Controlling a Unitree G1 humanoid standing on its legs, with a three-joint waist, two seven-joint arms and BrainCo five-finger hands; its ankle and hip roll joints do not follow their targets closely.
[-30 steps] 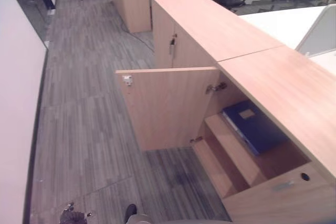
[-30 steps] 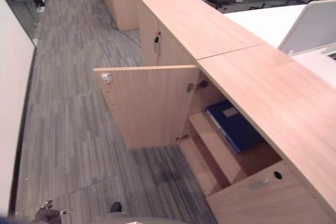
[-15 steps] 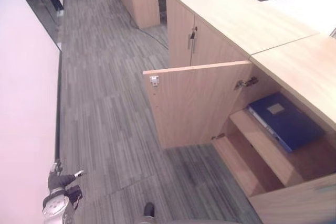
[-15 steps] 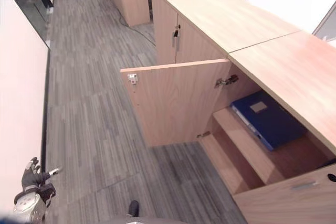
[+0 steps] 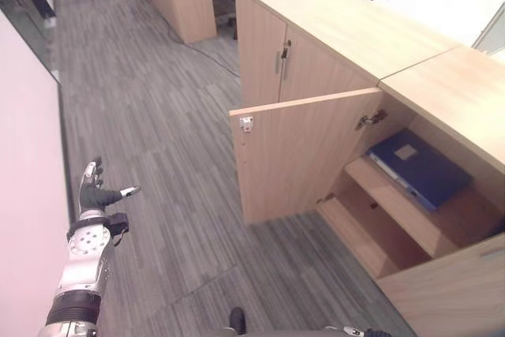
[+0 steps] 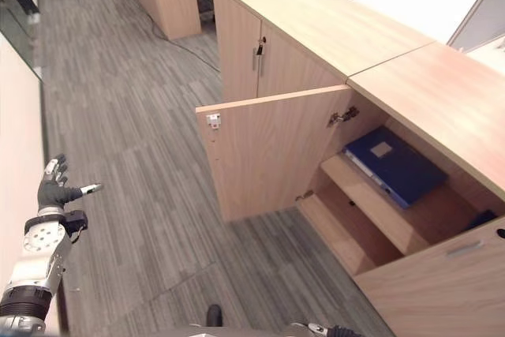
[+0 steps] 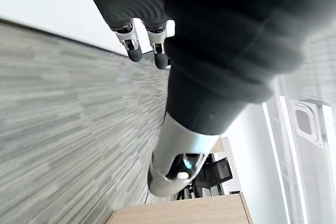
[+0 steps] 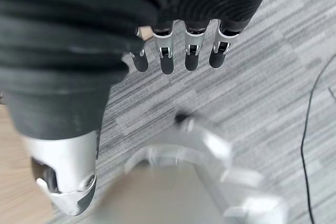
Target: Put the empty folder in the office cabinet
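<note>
Grey carpet floor | folder inside cabinet | left hand, right hand: fingers straight, empty | risk: open door clipped in passing

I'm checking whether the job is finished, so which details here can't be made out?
- Blue folder on the cabinet's shelf: closed, so its contents are hidden.
- Cabinet interior: its top hides the back in both eye views.
- Lower shelf: partly hidden by the shelf above.
- Left hand: open, holding nothing.
</note>
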